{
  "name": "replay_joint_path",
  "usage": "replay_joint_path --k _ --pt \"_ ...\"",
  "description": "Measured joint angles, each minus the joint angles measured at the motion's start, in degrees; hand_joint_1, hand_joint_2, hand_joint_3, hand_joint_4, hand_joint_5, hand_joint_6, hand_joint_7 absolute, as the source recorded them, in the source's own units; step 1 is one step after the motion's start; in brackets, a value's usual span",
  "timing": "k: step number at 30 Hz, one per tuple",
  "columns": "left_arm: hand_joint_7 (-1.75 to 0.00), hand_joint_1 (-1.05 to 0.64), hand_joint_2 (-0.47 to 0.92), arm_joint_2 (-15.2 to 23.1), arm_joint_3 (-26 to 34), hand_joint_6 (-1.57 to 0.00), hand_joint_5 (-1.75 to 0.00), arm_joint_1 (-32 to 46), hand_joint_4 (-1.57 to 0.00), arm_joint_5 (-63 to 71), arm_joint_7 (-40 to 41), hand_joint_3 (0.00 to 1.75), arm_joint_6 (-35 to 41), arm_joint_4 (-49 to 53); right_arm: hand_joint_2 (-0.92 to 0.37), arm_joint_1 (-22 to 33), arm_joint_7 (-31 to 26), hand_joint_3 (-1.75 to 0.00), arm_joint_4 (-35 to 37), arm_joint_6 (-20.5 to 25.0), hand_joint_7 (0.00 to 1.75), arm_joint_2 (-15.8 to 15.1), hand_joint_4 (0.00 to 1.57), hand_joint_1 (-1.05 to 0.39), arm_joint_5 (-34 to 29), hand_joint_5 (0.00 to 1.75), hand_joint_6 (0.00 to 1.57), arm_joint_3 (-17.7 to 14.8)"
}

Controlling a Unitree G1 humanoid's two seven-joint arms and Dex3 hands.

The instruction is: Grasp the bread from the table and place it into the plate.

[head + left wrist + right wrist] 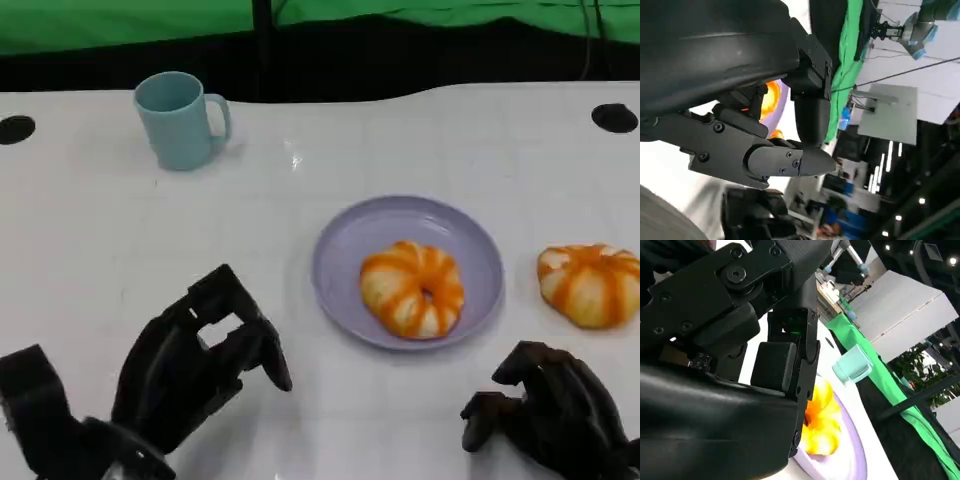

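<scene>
We log two breads. One bread (pixel 412 290) lies in the plate (pixel 345 245), a round ring-shaped bun, pale cream with orange glaze stripes running from the rim to a small centre dimple. It sits toward the near side of the plate, close to the rim nearest the hands. The plate is lavender, shallow, round.

The second bread (pixel 591 284) has the same look: cream with orange stripes. It rests on the table (pixel 300 200) just beside the plate, beyond the fingertips of the right hand (pixel 548 415) and apart from them.

The right hand holds nothing. Its fingers (pixel 480 412) are curled downward and inward over the table; they touch neither bread as far as we can see. In the right wrist view the striped bread in the plate (pixel 821 422) shows past the fingers, with the cup (pixel 852 365) farther out.

The left hand (pixel 190 365) holds nothing. Its fingers (pixel 268 350) are bent and nearly closed, with a clear gap between them. The plate lies off to the side of these fingertips, apart from them. A light blue cup (pixel 182 120) with a handle stands upright well beyond the left fingers.
</scene>
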Motion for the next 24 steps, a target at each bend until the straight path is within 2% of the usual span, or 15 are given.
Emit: replay_joint_path --k 6,14,24 --pt "-1.70 -0.65 0.92 -1.24 2.13 -0.63 -1.75 1.35 -0.86 -2.27 -1.89 0.21 3.80 -0.04 -0.72 0.42 -0.02 0.00 -0.55 0.21 0.35 0.00 1.57 -1.02 0.01 0.71 1.57 0.02" --pt "-1.53 -0.67 0.92 -2.80 5.30 -0.75 -1.75 1.35 -0.89 -5.26 -5.20 0.13 7.85 0.78 -0.71 1.21 -0.58 0.00 -1.69 0.87 0.36 0.05 1.57 -1.01 0.05 0.71 1.57 0.04" --pt "-1.61 -0.66 0.92 -3.46 7.16 -0.72 -1.75 0.96 -0.89 -5.31 -5.80 0.10 11.46 2.31 -0.72 1.18 -0.57 -0.01 -1.77 0.95 0.34 0.07 1.57 -1.01 0.08 0.70 1.57 -0.07"
